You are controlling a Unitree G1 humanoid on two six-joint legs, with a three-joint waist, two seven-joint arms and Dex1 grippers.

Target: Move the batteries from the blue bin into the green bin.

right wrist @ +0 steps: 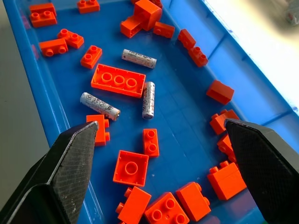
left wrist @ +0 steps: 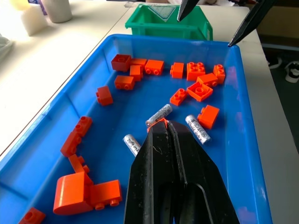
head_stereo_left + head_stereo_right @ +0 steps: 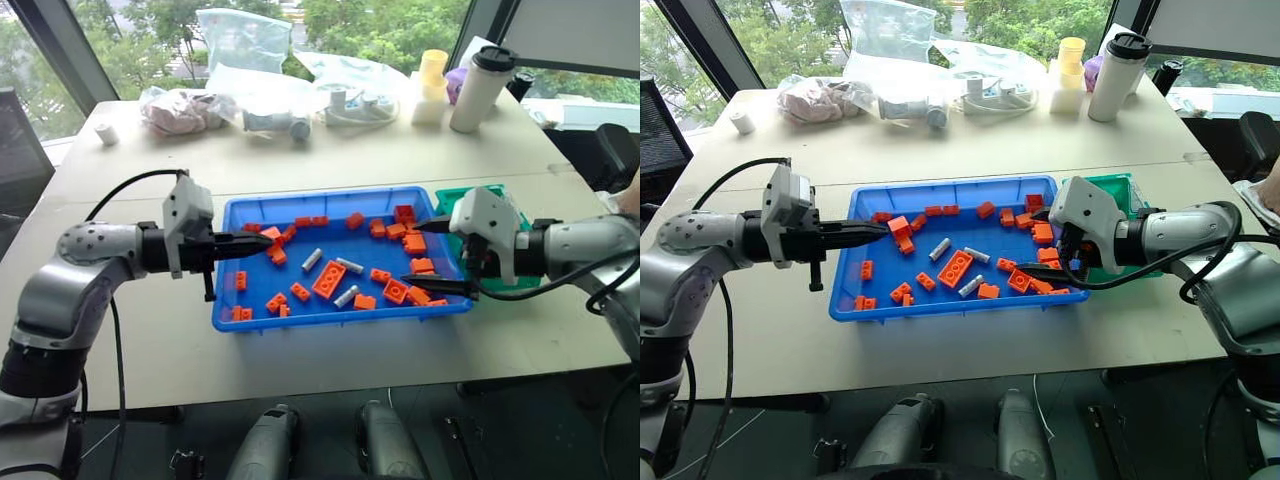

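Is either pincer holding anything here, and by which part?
Nothing is held. The left pincer is shut empty; the right pincer is open above the blue bin.

I see 3 batteries (image 1: 138,58), short silver-grey cylinders with dark print, all lying flat on the floor of the blue bin (image 3: 228,268) near its middle. 2 of them lie on either side of a long orange brick (image 1: 117,80) and the 3rd lies just off one end of it; none touch each other. The blue bin is a wide, shallow, bright-blue tray resting flat on the table, scattered with orange bricks. The green bin (image 3: 449,196) is smaller, deeper and teal-green, standing upright right against the blue bin's far right corner.
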